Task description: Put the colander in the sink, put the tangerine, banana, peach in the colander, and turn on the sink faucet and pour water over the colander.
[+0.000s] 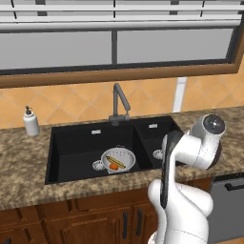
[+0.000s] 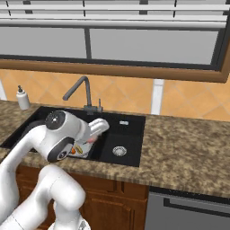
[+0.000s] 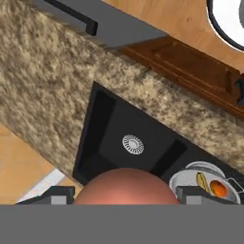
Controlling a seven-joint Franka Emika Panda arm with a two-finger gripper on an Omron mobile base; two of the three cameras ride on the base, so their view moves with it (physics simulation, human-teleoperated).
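The white colander [image 1: 125, 155] sits in the left basin of the black sink [image 1: 71, 143], beside its silver drain. The yellow banana [image 1: 116, 162] and the orange tangerine [image 1: 114, 167] lie inside it. In the hand view the colander [image 3: 188, 178] is at the lower right with the banana [image 3: 202, 181] and tangerine [image 3: 218, 188]. My gripper [image 3: 126, 195] is shut on the pink-orange peach [image 3: 125, 183], which bulges between the dark fingertips [image 3: 57, 195]. The hand hovers above the right basin, and the peach [image 2: 92, 140] peeks out under it. The dark faucet [image 1: 119, 102] stands behind the divider.
The right basin's drain [image 3: 133, 144] lies below the hand. A white soap dispenser [image 1: 31, 121] stands on the speckled counter left of the sink. A grey dishwasher front [image 2: 188, 211] is under the counter at the right. A window runs above the tiled wall.
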